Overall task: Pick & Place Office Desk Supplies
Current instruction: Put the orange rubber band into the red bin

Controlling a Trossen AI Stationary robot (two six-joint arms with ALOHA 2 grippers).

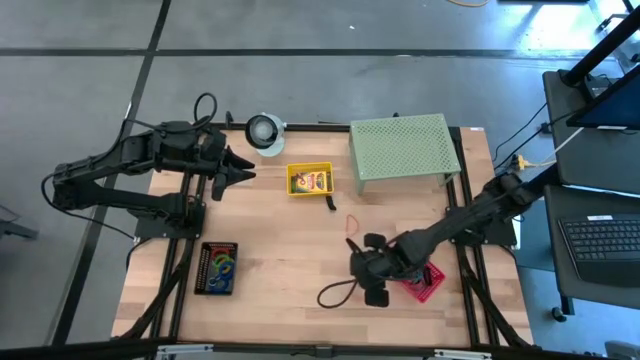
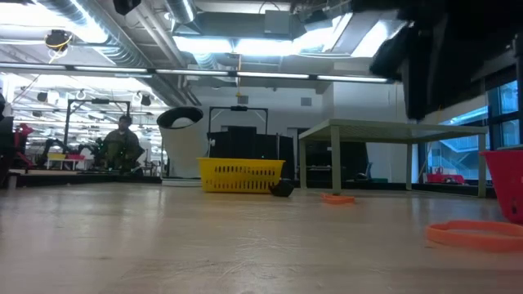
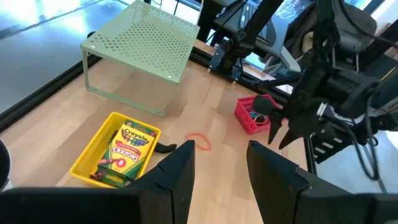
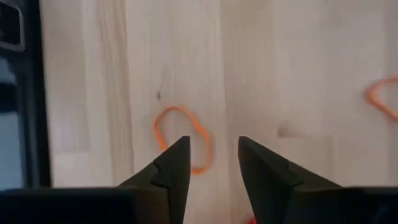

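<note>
My right gripper [image 4: 213, 163] hung with jaws parted, holding nothing, over a thin orange rubber-band loop [image 4: 181, 138] lying flat on the pale wood table [image 1: 280, 250]. Crayon box [image 3: 127, 151] sat in the yellow mesh tray [image 1: 309, 179]. Left gripper [image 1: 240, 170] waited with jaws parted and unloaded near that tray.

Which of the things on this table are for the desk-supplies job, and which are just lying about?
Job: crayon box, orange rubber band, black clip, coloured bands in the black tray.
Lying about: white desk lamp, pale green perforated stand.
</note>
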